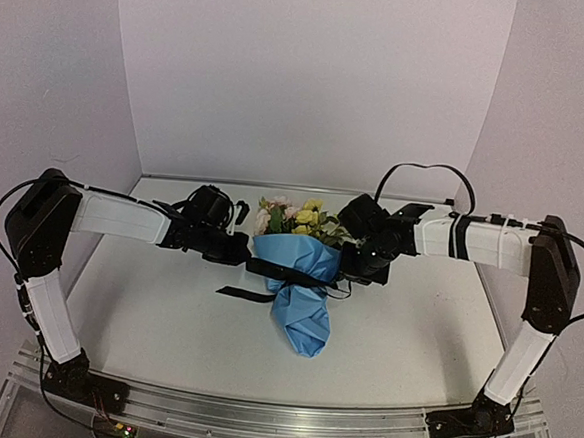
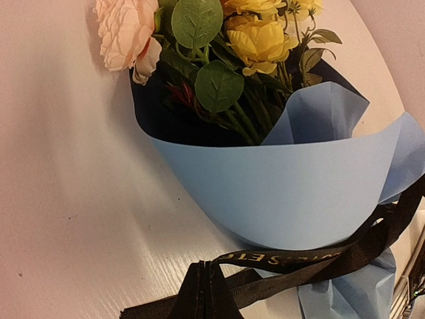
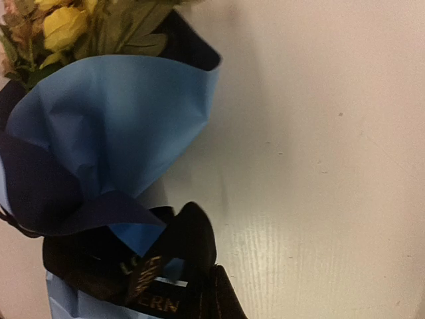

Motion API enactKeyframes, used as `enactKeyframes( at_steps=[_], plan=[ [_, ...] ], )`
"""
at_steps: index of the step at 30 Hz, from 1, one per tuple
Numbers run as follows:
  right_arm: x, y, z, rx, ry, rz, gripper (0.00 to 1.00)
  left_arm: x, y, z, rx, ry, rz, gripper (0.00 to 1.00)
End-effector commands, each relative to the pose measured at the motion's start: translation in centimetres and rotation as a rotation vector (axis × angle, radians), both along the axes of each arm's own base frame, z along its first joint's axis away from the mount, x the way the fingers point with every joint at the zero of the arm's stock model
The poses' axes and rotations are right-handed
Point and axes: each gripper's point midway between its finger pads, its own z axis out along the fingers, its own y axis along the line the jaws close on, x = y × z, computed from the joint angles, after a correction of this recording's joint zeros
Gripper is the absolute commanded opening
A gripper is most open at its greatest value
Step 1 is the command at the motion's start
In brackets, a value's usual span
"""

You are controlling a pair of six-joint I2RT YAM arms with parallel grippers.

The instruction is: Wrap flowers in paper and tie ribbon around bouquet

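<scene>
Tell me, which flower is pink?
The pink bloom at the far left in the left wrist view; the yellow blooms sit to its right.

The stems of the flowers [image 1: 302, 218] are hidden inside the paper [image 1: 303, 310]. The ribbon [image 2: 299, 262] runs off the lower edge of both wrist views, its pale lettering only partly readable.
</scene>
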Motion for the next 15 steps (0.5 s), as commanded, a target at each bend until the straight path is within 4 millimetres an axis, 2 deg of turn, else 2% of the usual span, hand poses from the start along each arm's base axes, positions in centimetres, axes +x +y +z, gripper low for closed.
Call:
enactKeyframes(
  at_steps=[1, 8, 15],
  plan=[
    [0.2, -3.7, 1.5, -0.013, -0.054, -0.127, 0.00, 0.8, -1.0, 2.0, -0.063, -0.039, -0.004, 0.00],
    [-1.4, -6.4, 0.9, -0.035, -0.062, -0.218, 0.00, 0.5, -0.8, 2.2, -0.079, -0.039, 0.004, 0.00],
    [-2.2, -7.9, 0.6, -0.050, -0.074, -0.263, 0.00, 0.2, -0.7, 2.2, -0.085, -0.034, 0.006, 0.00]
  ],
)
